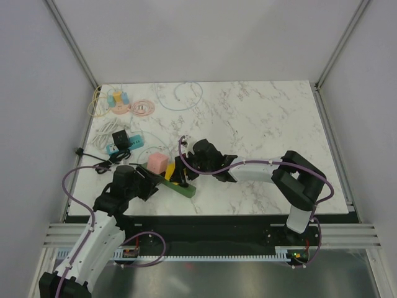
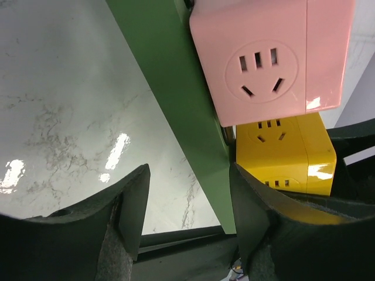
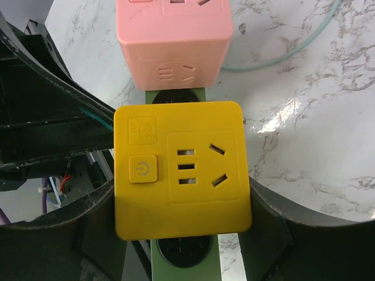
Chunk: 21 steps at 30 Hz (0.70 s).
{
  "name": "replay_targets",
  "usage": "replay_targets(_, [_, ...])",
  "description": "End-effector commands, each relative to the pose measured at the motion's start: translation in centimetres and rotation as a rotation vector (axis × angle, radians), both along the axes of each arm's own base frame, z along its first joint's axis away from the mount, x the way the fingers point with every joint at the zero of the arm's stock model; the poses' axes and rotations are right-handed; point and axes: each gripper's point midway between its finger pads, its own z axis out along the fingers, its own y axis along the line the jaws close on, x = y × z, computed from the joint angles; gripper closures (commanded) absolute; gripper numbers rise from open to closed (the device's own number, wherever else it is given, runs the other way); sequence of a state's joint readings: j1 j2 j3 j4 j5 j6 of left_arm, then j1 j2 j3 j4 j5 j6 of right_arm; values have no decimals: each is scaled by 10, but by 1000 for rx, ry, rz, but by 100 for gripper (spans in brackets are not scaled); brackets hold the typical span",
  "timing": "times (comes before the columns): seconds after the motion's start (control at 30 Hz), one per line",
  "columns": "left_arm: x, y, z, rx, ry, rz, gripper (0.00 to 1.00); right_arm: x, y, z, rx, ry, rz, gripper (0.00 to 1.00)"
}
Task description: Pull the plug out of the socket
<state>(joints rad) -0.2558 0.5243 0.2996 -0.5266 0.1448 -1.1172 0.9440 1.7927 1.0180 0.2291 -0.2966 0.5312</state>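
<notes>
**Yellow plug seated on green strip, right hand clamped on it**

The yellow cube-shaped plastic plug [image 3: 179,175] sits on the long green plastic socket strip [image 2: 176,99], near the front edge of the white marble-patterned surface [image 1: 260,118], left of centre. Its upper face carries a square power button and one outlet. In the right wrist view a round socket of the strip shows just below the cube and another just above it.

The right hand [image 3: 180,187] encloses the yellow plug from both sides. Both fingers meet the cube's flanks with no gap visible, so the hand is closed on it.

The pink cube-shaped plastic plug [image 3: 170,47] is seated on the same strip, just beside the yellow one, on the side away from the right hand.

The left hand [image 2: 188,171] straddles the green strip at a moderate opening. One finger [image 2: 252,216] lies against the strip's edge. The other finger [image 2: 129,216] stands apart from it, with bare surface showing between.

Further back on the left lies a light-blue socket strip [image 1: 124,148] with a black adapter [image 1: 120,138] on it. A pink round item [image 1: 142,108] and loose cables lie near the far left corner.
</notes>
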Motion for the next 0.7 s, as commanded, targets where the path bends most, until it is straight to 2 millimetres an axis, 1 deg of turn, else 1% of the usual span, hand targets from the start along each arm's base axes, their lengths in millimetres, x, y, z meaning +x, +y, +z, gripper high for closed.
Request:
replay_targets(0.0, [20, 0, 13, -32, -59, 65, 36, 8, 4, 37, 107, -47, -6, 100])
replay_targets(0.07, [23, 2, 9, -25, -52, 80, 37, 7, 5, 38, 110, -49, -1, 100])
replay_targets(0.2, [27, 2, 12, -34, -84, 85, 39, 7, 4, 38, 103, -53, 3, 100])
replay_targets(0.33, [30, 2, 16, -52, -113, 104, 37, 6, 4, 36, 105, -47, 11, 100])
replay_targets(0.4, [30, 2, 13, -56, -106, 104, 36, 5, 5, 38, 113, -45, 16, 100])
replay_targets(0.53, [30, -1, 0, -55, -74, 94, 35, 4, 8, 40, 129, -33, 18, 100])
replay_targets(0.63, [28, -2, -8, -52, -49, 89, 39, 3, 9, 43, 136, -36, 17, 100])
replay_targets(0.67, [28, -1, -9, -51, -48, 90, 41, 4, 9, 43, 139, -34, 10, 100])
